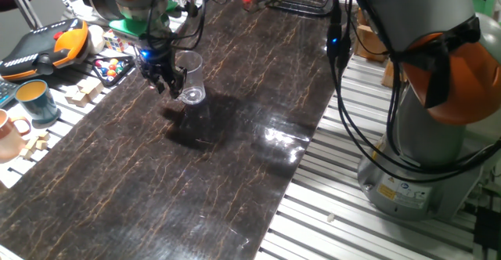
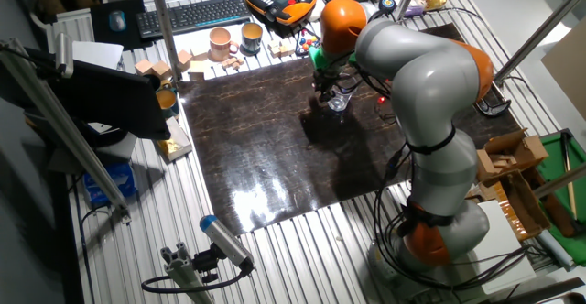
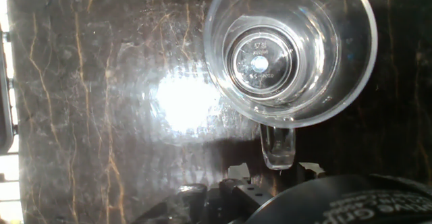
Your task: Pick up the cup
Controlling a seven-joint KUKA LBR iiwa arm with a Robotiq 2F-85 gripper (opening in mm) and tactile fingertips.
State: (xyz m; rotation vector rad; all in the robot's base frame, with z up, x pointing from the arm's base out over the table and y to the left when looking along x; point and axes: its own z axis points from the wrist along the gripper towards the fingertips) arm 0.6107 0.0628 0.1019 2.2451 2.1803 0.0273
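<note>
The big grey-and-orange KUKA arm (image 2: 430, 93) is reaching across the long dark marble-patterned tabletop (image 1: 196, 182), bending down toward its far end. Its black two-finger gripper (image 1: 163, 78) is hanging just beside the small clear glass mug with the looped handle and thick base (image 1: 191, 78), which is standing upright on the dark surface, near the cluttered edge.

Off the dark surface, on the ribbed metal bench, a teal mug with a yellow inside (image 1: 35, 101) and a terracotta-pink mug (image 1: 9, 132) are sitting among pale wooden blocks (image 1: 82, 93), and an orange-and-black pendant controller (image 1: 48, 45) is lying behind them. None of these is being touched.

As for progress, I am judging the cup is not yet held by its handle and still standing on the table. What is left is to close on the handle and then lift it.

Looking down along the hand, the glass mug (image 3: 290, 52) is showing its open mouth and stamped base, with its handle (image 3: 278, 146) pointing back toward the gripper body. The fingertips themselves are showing near the handle, so I can tell the jaws are apart, not yet closed on the handle.
</note>
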